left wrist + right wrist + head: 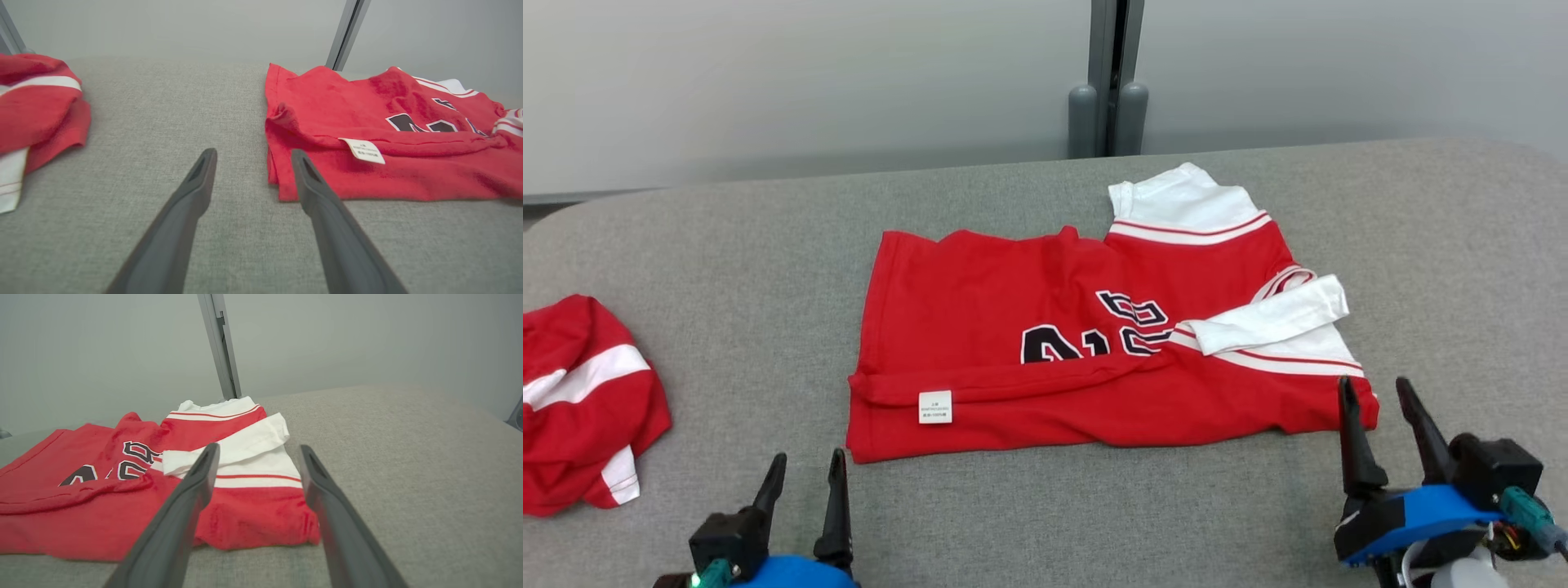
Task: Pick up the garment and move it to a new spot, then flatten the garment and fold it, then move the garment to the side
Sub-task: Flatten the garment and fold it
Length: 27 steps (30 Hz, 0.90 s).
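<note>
Across grey woven surface (727, 245) lies the garment (1029, 327); pale wall (768, 82) behind.

Two red knit garments with white striped trim: one folded jersey (1013, 327) mid-surface, one crumpled jersey (580, 400) at the left. One small white rectangular label (935, 406), sewn to the folded one. One grey woven fabric-covered table (727, 245). One grey metal post (1116, 49) upright behind it, with two rounded grey caps (1083, 118) at the base. Two blue-bodied grippers, left gripper (809, 456) and right gripper (1373, 380); four long dark tapered fingers (1354, 433) in all, two apiece.
</note>
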Tool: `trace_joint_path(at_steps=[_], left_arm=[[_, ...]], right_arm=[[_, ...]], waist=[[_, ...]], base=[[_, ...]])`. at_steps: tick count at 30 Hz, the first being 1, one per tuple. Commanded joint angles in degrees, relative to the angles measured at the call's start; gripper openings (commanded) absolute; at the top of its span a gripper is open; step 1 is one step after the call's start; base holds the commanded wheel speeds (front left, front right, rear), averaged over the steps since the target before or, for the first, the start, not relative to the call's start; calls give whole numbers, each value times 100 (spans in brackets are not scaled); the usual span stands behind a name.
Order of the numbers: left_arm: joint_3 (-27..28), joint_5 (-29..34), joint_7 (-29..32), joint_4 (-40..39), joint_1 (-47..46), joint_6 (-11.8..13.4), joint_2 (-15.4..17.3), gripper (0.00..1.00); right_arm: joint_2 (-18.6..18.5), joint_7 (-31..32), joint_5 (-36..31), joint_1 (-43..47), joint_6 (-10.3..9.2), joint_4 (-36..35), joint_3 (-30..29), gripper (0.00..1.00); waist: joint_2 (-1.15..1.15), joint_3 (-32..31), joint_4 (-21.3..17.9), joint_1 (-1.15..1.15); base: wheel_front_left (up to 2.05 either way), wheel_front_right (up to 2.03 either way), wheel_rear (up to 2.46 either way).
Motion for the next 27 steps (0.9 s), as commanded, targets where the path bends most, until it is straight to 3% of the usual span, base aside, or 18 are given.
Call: trace_joint_path(at_steps=[1, 8, 16, 27], left_arm=[[40, 126, -13, -51, 157, 21, -18, 100], [169, 409, -13, -153, 866, 9, -158, 100], [116, 401, -13, -142, 917, -7, -224, 100], [-239, -197, -13, 203, -32, -18, -154, 100]], right_arm=[[-16, -17, 18, 182, 0, 8, 36, 100], [-18, -18, 11, 920, 0, 122, 193, 100], [-17, -17, 85, 1009, 0, 160, 218, 100], [-17, -17, 115, 529, 0, -29, 263, 100]], waist=[[0, -172, -94, 1], [0, -622, -90, 1], [0, -686, -84, 1], [0, 6, -177, 1]], base=[[0, 0, 0], [0, 0, 0], [0, 0, 0], [0, 0, 0]])
